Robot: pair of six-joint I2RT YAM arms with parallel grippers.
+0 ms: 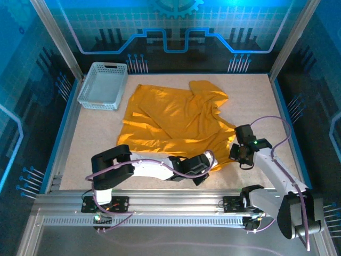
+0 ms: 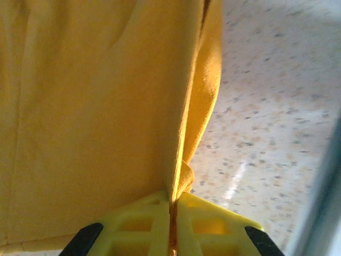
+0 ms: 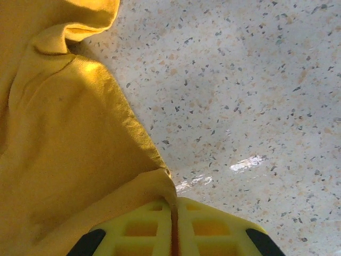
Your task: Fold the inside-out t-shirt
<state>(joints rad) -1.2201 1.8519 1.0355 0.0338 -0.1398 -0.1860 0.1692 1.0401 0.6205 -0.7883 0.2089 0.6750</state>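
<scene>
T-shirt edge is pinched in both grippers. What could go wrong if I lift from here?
1. Both the left gripper and the right gripper hold only a thin edge of the t-shirt, so it might slip out.
2. The cloth lies bunched and creased, so folds may carry along.
3. The lattice basket sits by its far corner; dragged cloth could catch it.

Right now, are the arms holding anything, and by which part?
Both hold the yellow t-shirt: the left end effector pinches a fold of its near edge, the right end effector pinches a hemmed edge at its right side.
</scene>
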